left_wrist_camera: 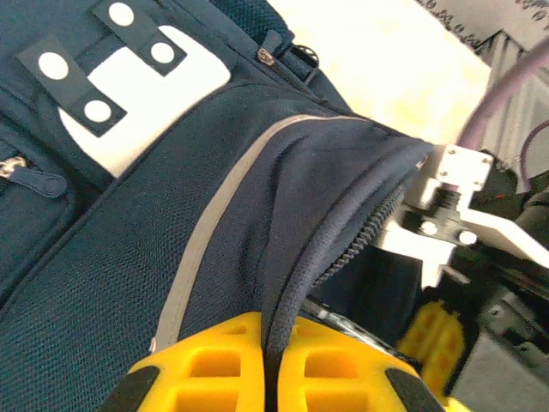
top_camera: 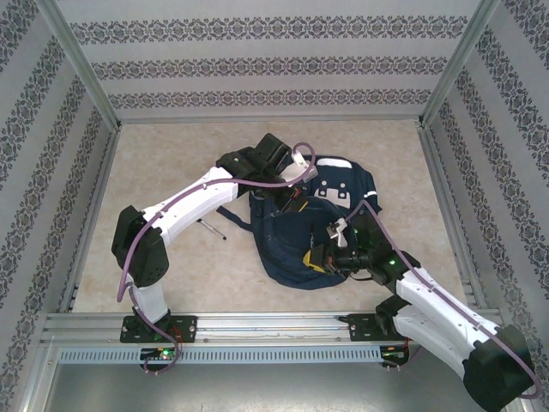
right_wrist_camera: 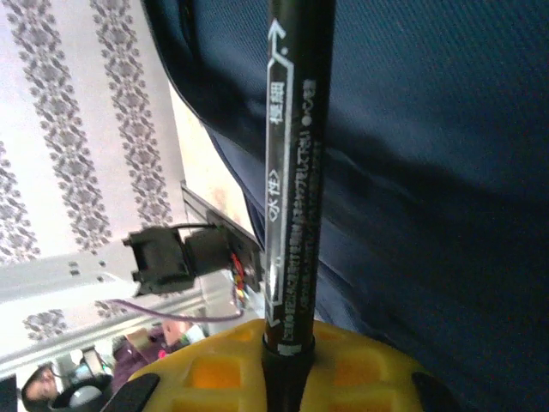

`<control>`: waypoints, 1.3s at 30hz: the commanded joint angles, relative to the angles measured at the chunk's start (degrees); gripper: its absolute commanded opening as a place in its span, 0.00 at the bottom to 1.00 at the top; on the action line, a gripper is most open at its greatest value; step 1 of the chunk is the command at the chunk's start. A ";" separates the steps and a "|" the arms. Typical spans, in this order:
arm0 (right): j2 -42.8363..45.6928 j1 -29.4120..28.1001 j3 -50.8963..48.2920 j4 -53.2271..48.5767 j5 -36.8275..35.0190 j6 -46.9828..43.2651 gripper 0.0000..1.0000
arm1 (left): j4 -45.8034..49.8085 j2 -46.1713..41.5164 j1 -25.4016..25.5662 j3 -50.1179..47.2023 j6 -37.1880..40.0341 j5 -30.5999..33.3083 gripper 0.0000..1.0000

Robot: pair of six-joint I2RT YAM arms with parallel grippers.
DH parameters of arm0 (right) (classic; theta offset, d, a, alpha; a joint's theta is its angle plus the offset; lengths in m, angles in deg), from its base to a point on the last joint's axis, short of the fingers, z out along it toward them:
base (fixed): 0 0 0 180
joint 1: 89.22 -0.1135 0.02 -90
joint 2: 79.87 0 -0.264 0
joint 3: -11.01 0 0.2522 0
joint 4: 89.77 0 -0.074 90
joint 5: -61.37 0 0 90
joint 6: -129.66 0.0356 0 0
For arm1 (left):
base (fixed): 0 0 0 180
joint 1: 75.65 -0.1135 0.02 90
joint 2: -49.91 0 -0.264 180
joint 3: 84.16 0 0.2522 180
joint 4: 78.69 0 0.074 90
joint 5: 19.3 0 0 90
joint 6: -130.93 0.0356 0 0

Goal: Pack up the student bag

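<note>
Open beige tabletop [top_camera: 171, 163] round student bag [top_camera: 283, 253]; left pincer [left_wrist_camera: 274, 365] clamped on its rim [left_wrist_camera: 343, 249], right pincer [right_wrist_camera: 287, 356] on marker [right_wrist_camera: 292, 172].

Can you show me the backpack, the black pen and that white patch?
student bag [top_camera: 281, 249], top view, navy front fabric.
black pen [right_wrist_camera: 296, 172], right wrist view, printed barrel.
white patch [left_wrist_camera: 167, 101], left wrist view, bare white middle.

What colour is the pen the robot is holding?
Black with white writing; the pen shows best in the right wrist view.

Left pincer [left_wrist_camera: 274, 365] clamped tight, right pincer [right_wrist_camera: 287, 365] clamped tight, both angled inward
</note>
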 commanded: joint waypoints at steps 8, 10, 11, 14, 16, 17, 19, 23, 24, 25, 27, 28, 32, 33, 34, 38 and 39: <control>-1.70 -3.66 3.33 7.88 -41.92 27.41 0.00 | -14.36 -6.83 0.53 -6.33 -9.99 -9.65 0.00; -4.27 -4.49 5.72 8.30 -46.92 28.33 0.00 | -15.52 -7.29 0.86 -7.13 -9.88 -10.74 0.00; -5.93 -4.99 7.37 7.90 -49.00 28.69 0.03 | -15.99 -7.30 0.95 -7.35 -10.06 -11.18 0.00; -11.61 -5.78 10.83 12.50 -50.20 28.74 0.14 | -17.15 -6.96 0.98 -7.72 -11.25 -11.59 0.00; -15.49 -6.29 12.90 15.79 -48.20 29.16 0.37 | -17.56 -6.70 0.91 -7.72 -11.02 -11.34 0.00; -17.00 -6.71 13.85 16.63 -47.09 29.60 0.44 | -17.70 -6.53 0.91 -7.73 -10.84 -10.74 0.00; -18.54 -7.09 14.66 17.84 -45.08 29.43 0.50 | -17.75 -6.04 0.65 -7.47 -10.43 -10.10 0.00; -15.05 -7.29 12.00 15.48 -44.27 29.45 0.57 | -18.93 -5.30 -0.49 -7.45 -9.96 -9.10 0.00; -13.49 -7.25 11.10 14.30 -43.80 28.87 0.57 | -19.79 -5.20 -0.90 -7.98 -10.04 -9.10 0.00; -12.21 -7.14 10.61 13.24 -43.17 28.37 0.57 | -20.51 -5.07 -1.32 -8.36 -10.05 -9.09 0.00; -8.44 -6.60 9.42 9.70 -40.55 25.94 0.57 | -21.89 -4.70 -2.02 -9.28 -10.09 -9.20 0.00; -6.85 -6.05 9.05 8.15 -39.29 24.99 0.58 | -22.13 -4.38 -2.23 -9.46 -9.89 -9.36 0.00; 1.20 -3.40 8.86 -1.70 -37.39 20.60 0.59 | -21.65 -2.47 -2.61 -9.33 -8.74 -10.53 0.00; 3.17 -2.85 8.89 -3.76 -37.60 19.63 0.59 | -21.25 -2.06 -2.63 -9.25 -8.66 -10.27 0.00; 5.10 -2.37 8.94 -5.62 -37.73 19.01 0.59 | -20.99 -1.65 -2.70 -9.09 -8.37 -10.06 0.00; 10.04 -1.58 10.47 -14.02 -38.72 15.24 0.59 | -18.46 -0.03 -3.34 -8.89 -5.99 -8.15 0.13; 10.41 -1.56 11.17 -16.39 -39.19 13.86 0.59 | -17.91 0.44 -3.62 -8.96 -5.82 -7.91 0.15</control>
